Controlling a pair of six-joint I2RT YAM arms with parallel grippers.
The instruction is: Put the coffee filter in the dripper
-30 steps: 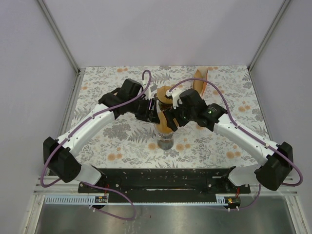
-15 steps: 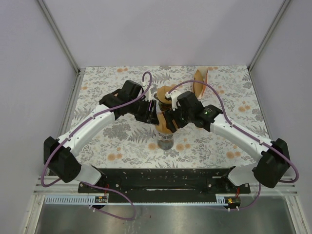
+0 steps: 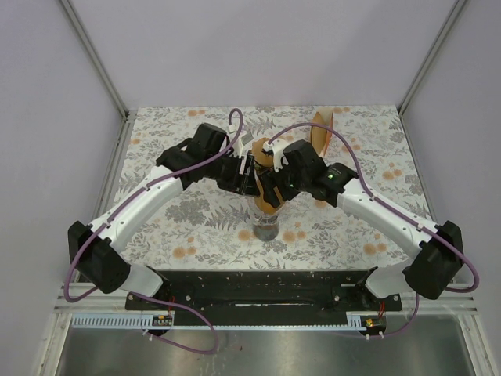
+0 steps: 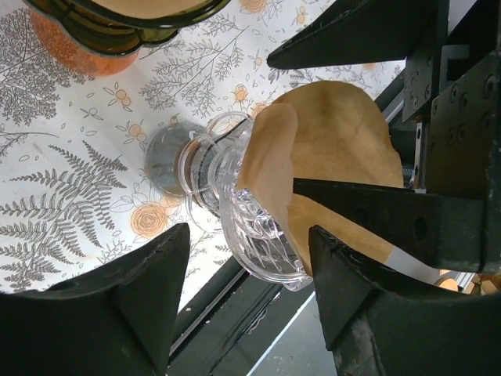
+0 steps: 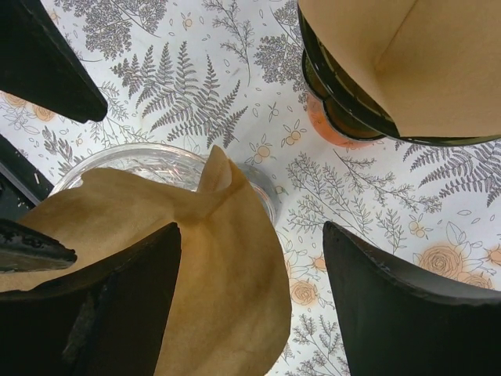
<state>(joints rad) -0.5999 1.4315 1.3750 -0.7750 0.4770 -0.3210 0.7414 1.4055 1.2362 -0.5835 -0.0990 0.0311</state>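
Note:
A clear glass dripper (image 3: 266,230) stands at the table's middle. It also shows in the left wrist view (image 4: 258,251) and its rim in the right wrist view (image 5: 133,160). A brown paper coffee filter (image 3: 264,204) sits in its mouth, one edge sticking up (image 4: 337,141) (image 5: 219,266). My left gripper (image 3: 247,177) (image 4: 250,229) is open, with the dripper's rim between its jaws. My right gripper (image 3: 275,185) (image 5: 252,227) is open, one finger (image 5: 102,313) lying against the filter paper.
A dark amber dripper holding another brown filter (image 5: 391,70) stands just behind on the flowered cloth (image 3: 264,147) (image 4: 117,23). More brown filters (image 3: 321,135) stand at the back right. A black rail (image 3: 266,286) runs along the near edge. Grey walls close the sides.
My right gripper has moved a little left and toward the back over the dripper. My left gripper has opened wider. The filter stays in the dripper.

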